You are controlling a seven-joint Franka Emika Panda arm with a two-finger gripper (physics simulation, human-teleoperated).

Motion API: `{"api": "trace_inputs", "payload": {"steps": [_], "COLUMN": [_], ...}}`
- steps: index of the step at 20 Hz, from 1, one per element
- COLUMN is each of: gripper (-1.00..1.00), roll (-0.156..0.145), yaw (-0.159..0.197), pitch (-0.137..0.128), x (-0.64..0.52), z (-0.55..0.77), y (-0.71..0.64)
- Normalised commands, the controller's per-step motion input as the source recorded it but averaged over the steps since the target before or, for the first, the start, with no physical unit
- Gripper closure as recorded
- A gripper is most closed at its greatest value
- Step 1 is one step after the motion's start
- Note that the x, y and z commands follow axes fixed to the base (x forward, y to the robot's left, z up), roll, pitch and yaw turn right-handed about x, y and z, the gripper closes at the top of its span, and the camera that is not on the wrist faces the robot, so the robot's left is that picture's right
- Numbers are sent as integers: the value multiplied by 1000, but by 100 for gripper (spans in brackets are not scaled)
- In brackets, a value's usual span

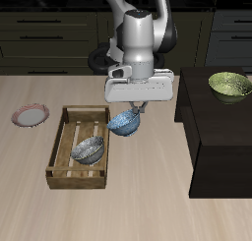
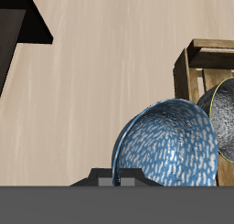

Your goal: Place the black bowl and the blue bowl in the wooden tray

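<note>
The blue bowl (image 1: 124,124) with pale patterning hangs tilted just above the table, beside the wooden tray's (image 1: 59,147) far corner. My gripper (image 1: 136,109) is shut on its rim from above. The black bowl (image 1: 89,150), grey-speckled inside, lies in the tray's half nearer the table's front edge. In the wrist view the blue bowl (image 2: 169,145) fills the space under the gripper, with the tray's wall (image 2: 206,54) and the black bowl (image 2: 224,118) just beyond it. The fingertips themselves show on either side of the bowl's rim.
A small pink-rimmed plate (image 1: 30,115) lies on the table beside the tray. A yellow-green bowl (image 1: 229,85) sits on a raised black block (image 1: 217,137) on the other side of the gripper. Dark cabinets run along the back.
</note>
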Motion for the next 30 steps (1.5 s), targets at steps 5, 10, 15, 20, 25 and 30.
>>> {"api": "trace_inputs", "payload": {"steps": [5, 10, 15, 20, 25, 30], "gripper": [100, 100, 100, 100, 100, 100], "roll": [-22, -5, -27, -49, -60, -32], "yaw": [12, 1, 9, -8, -9, -15], "pitch": [-32, -33, -21, -8, -2, -6], "x": [-75, -179, -111, -134, -72, -5], "z": [236, 233, 163, 87, -12, -32], "y": [-193, -124, -237, -427, -416, -175]}}
